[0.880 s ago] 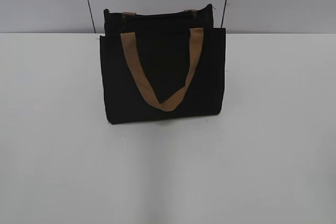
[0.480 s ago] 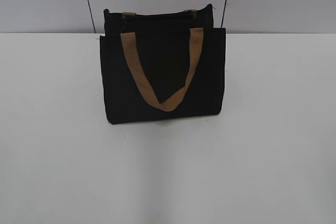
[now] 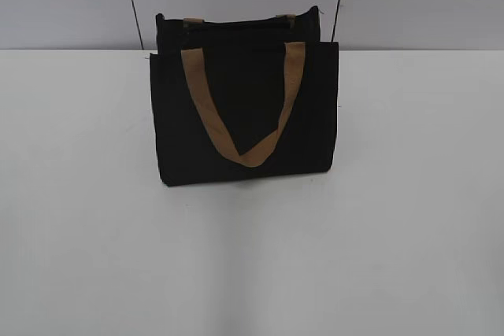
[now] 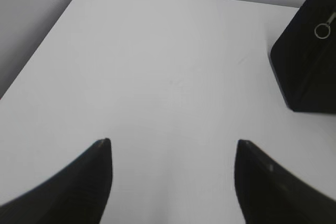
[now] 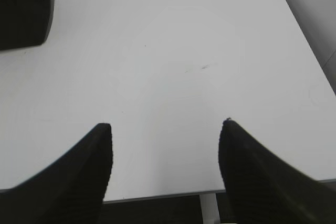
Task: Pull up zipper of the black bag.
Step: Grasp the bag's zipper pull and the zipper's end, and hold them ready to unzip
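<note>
The black bag (image 3: 244, 116) stands upright at the back middle of the white table, with a tan strap (image 3: 240, 108) hanging in a V over its front panel. Its end shows in the left wrist view (image 4: 310, 61) at the right edge, with the zipper's silver ring pull (image 4: 322, 30) on it. A corner of the bag shows at the upper left of the right wrist view (image 5: 23, 9). My left gripper (image 4: 172, 142) is open and empty, well left of the bag. My right gripper (image 5: 164, 125) is open and empty near the table's edge. Neither gripper shows in the exterior view.
The white table (image 3: 394, 218) ends at a grey wall with two dark vertical seams (image 3: 132, 5). The table's left edge (image 4: 42, 40) and its front right edge (image 5: 157, 195) show in the wrist views.
</note>
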`<state>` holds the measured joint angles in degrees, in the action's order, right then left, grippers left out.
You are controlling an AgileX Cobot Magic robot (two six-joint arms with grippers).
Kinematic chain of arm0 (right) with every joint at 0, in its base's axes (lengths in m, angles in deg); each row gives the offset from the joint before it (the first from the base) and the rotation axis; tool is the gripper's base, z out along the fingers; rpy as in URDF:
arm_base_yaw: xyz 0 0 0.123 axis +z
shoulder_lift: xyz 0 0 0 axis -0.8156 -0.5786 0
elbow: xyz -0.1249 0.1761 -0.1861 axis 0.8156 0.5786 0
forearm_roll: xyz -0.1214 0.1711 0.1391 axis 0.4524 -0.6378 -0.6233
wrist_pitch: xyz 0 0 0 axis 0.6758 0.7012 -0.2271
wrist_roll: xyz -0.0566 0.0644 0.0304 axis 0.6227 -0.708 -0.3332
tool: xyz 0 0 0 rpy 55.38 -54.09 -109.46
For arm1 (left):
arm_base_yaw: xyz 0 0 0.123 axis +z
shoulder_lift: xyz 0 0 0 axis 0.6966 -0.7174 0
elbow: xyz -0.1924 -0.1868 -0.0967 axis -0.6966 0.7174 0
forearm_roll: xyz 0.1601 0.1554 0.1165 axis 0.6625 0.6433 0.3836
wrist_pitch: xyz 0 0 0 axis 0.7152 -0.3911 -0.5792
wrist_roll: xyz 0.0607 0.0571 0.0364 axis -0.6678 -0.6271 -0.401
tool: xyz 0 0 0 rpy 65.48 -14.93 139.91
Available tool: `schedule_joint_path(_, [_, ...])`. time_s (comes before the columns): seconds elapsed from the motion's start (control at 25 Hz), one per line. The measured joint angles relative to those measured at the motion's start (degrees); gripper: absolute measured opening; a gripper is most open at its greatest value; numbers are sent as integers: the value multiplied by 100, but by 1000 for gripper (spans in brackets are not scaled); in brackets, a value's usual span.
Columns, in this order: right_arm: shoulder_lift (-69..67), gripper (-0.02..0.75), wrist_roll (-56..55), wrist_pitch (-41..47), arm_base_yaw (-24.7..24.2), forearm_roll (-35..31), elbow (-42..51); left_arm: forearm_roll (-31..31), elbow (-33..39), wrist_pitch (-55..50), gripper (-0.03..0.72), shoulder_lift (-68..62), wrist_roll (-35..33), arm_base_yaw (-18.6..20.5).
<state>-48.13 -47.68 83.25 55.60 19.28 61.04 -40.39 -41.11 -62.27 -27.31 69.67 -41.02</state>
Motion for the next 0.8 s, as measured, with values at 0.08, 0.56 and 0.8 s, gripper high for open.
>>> schedule_joint_path(0.08, [0,484,0,0,0,0,0,-69,-116,229,525,-90,0,0])
schedule_joint_path(0.56, [0,484,0,0,0,0,0,-1595,-207,3848,515,-2366,-1281,-42])
schedule_joint_path(0.8, [0,484,0,0,0,0,0,-1938,-54,5347,515,-3810,-1698,-46])
